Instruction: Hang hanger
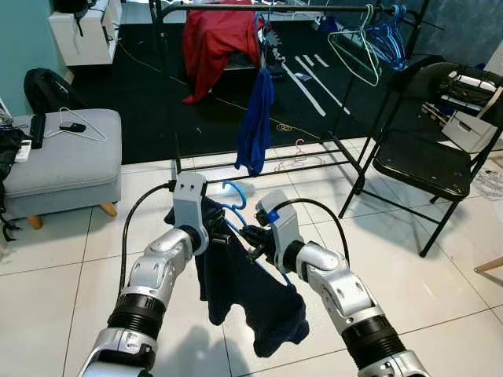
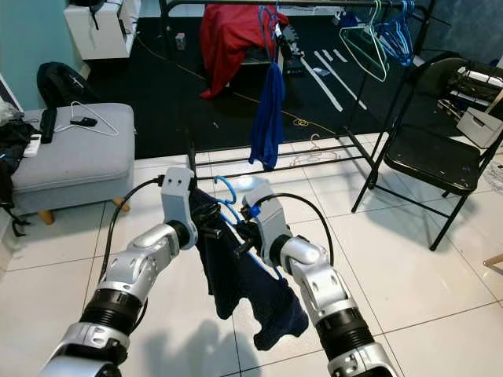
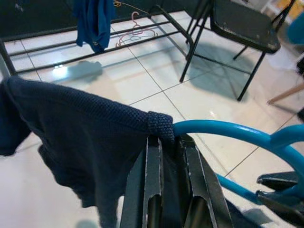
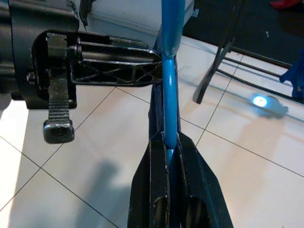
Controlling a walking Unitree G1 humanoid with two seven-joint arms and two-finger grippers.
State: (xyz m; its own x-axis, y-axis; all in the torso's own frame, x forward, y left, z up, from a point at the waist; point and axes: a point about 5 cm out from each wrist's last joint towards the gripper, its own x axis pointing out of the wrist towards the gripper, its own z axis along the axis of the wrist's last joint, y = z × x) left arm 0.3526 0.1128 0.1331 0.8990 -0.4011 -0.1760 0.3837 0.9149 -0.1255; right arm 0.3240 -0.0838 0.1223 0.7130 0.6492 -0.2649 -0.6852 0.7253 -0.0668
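Blue plastic hanger (image 1: 236,206) with a dark navy garment (image 1: 247,290) draped on it, held up in mid-air in front of the robot, near side of the tiled floor (image 1: 440,290), well short of the clothes rack (image 1: 267,161). Hook points up and far, between the two wrists.

Left gripper (image 3: 166,156): fingers together, clamped on the garment's collar edge right where the hanger arm comes out. Right gripper (image 4: 167,147): fingers clamped on the hanger's blue bar, on the right side, garment hanging below it.

Step judged: carry phase. Garment looks already on the hanger, hanger not yet on the rail. The rack's top rail (image 1: 314,8) is far and higher up, with a blue cloth (image 1: 256,118), a red garment (image 1: 216,39) and a bunch of teal and blue hangers (image 1: 369,39) on it.

Next move likely calls for stepping closer to the rack, raising both arms, and aiming the hook at a free stretch of rail, probably between the blue cloth and the teal hangers. Left hold should then let go so the hook can seat. Risk: garment slipping off the right shoulder.

Black folding chair (image 1: 416,161) right, grey ottoman (image 1: 63,161) left, both well apart from the path.
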